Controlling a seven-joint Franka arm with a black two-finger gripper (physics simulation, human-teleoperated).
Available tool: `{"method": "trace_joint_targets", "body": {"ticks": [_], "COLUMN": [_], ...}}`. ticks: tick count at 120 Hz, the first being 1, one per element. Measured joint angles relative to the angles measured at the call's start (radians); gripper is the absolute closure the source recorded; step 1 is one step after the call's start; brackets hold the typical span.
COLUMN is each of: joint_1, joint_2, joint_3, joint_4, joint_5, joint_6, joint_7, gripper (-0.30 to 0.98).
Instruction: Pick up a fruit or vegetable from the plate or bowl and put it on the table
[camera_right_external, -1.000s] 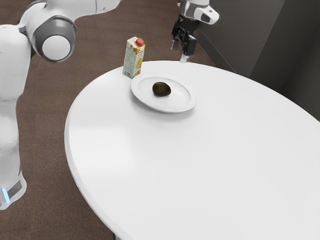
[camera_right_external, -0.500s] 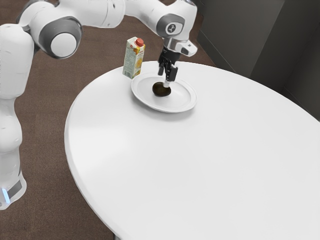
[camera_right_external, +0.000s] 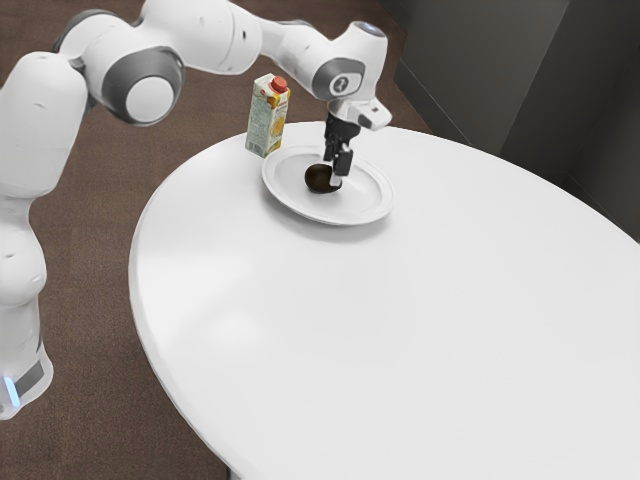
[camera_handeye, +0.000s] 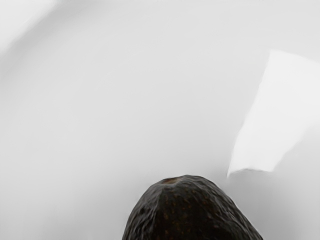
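The gripper (camera_right_external: 335, 172) is down at the plate, overlapping the exterior view's right side of a dark avocado (camera_right_external: 318, 179). Its far side is hidden behind the fruit, so whether it is open or shut on the avocado cannot be told. The avocado rests in the white plate (camera_right_external: 300, 205). In the wrist view the rounded, rough-skinned end of the avocado (camera_handeye: 187, 212) rises from the lower edge, with the plate's pale surface (camera_handeye: 125, 110) around it.
A juice carton (camera_right_external: 266, 118) with a red cap stands beside the plate, near the edge of the round white table (camera_right_external: 380, 330). Dark grey panels (camera_right_external: 490, 70) rise beyond the table.
Over the last second my gripper has come from beyond the plate toward the exterior view's left and down to the avocado. The avocado, plate and carton have kept their places.
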Motion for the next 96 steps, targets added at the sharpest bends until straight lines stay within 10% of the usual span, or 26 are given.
{"method": "trace_joint_targets", "body": {"ticks": [96], "joint_1": [0.002], "joint_2": [0.019], "joint_3": [0.003], "joint_4": [-0.01], "joint_5": [-0.013], "joint_6": [-0.039], "joint_7": [0.103], "gripper": [0.07]}}
